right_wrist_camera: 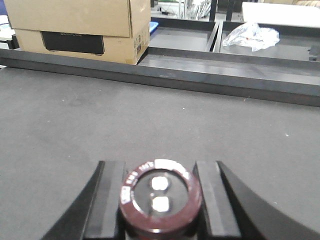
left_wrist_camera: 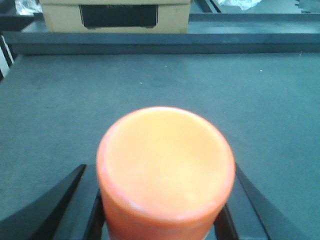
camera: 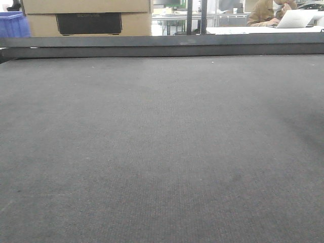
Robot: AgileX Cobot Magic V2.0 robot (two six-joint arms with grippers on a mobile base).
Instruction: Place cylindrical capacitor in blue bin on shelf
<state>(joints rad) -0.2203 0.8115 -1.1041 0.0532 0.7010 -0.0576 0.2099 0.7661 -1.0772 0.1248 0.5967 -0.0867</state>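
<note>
In the right wrist view, the cylindrical capacitor (right_wrist_camera: 160,197) is a short dark maroon cylinder with a white-printed rim and two silvery terminals on its end face. My right gripper (right_wrist_camera: 160,175) is shut on it, one black finger against each side, above the grey felt table (right_wrist_camera: 75,130). My left gripper (left_wrist_camera: 162,210) is shut on a fat orange cylinder (left_wrist_camera: 165,160) that fills the lower middle of its view. The corner of a blue bin (camera: 12,24) shows at the far left, behind the table. The shelf is out of view. Neither gripper appears in the front view.
A raised dark rail (camera: 162,45) runs along the table's far edge. Behind it stands a cardboard box (camera: 86,17) with a black panel. Dark trays, one holding a crumpled plastic bag (right_wrist_camera: 250,35), lie beyond the rail on the right. A person at a laptop (camera: 293,17) sits far back.
</note>
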